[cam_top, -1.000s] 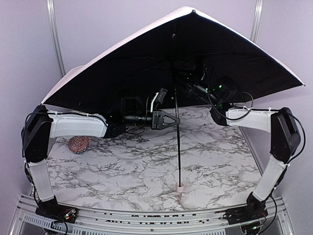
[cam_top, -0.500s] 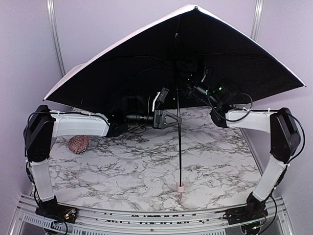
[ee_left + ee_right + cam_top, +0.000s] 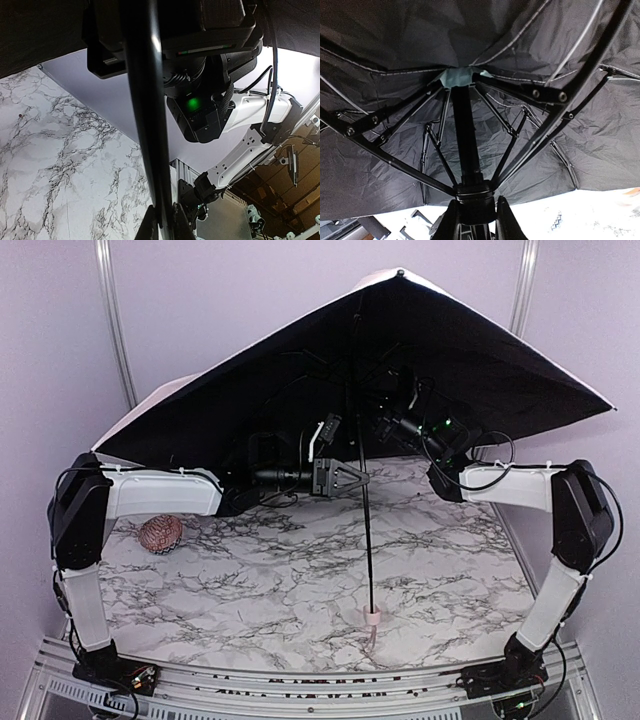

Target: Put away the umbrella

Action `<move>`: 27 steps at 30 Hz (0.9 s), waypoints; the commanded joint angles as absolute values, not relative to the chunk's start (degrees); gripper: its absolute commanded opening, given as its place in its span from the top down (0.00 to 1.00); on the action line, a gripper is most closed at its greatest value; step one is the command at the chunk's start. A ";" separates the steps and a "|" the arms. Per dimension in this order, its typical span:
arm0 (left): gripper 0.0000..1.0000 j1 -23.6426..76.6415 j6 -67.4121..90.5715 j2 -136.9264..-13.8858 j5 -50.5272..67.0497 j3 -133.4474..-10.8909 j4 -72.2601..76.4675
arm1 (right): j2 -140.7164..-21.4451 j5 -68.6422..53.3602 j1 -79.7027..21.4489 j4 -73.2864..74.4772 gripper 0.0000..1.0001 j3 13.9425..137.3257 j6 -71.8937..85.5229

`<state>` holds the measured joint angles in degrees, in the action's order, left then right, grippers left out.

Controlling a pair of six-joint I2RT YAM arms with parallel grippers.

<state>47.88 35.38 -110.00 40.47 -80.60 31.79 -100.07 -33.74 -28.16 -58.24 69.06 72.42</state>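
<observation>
The umbrella (image 3: pixel 450 360) stands open over the table, black lining facing me, a pale pink edge showing along its left rim. Its thin black shaft (image 3: pixel 366 530) runs down to the small pale pink handle knob (image 3: pixel 371 617) resting on the table. My left gripper (image 3: pixel 360 481) is shut on the shaft about halfway up; the shaft (image 3: pixel 150 125) passes between its fingers (image 3: pixel 182 227). My right gripper (image 3: pixel 372 418) is higher up under the canopy, shut on the umbrella's black runner collar (image 3: pixel 475 195) where the ribs meet. The canopy's lining (image 3: pixel 530 45) fills the right wrist view.
A small reddish-pink knobbly ball (image 3: pixel 160 534) lies on the marble table (image 3: pixel 260 590) at the left, near the left arm's elbow. White walls close in the back and both sides. The canopy hangs over the back half of the table.
The canopy has tipped and shifted slightly; its top has dropped and the right edge has come a little higher. Both grippers keep their hold, and the handle knob stays on the table.
</observation>
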 commanded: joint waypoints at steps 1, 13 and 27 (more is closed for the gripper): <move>1.00 48.69 33.00 -108.75 42.80 -81.60 34.56 | -99.42 -31.46 -28.02 -59.01 1.00 70.09 72.23; 1.00 47.46 34.27 -107.41 35.15 -80.26 34.03 | -90.51 -15.11 -32.03 -27.58 0.57 69.31 34.63; 1.00 48.38 33.14 -108.80 33.62 -80.24 33.42 | -90.17 11.54 -40.96 -22.40 0.51 73.45 12.61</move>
<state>47.94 35.46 -109.97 33.87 -79.85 30.46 -89.27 3.66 -40.86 -24.93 68.77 19.14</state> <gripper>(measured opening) 0.048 0.495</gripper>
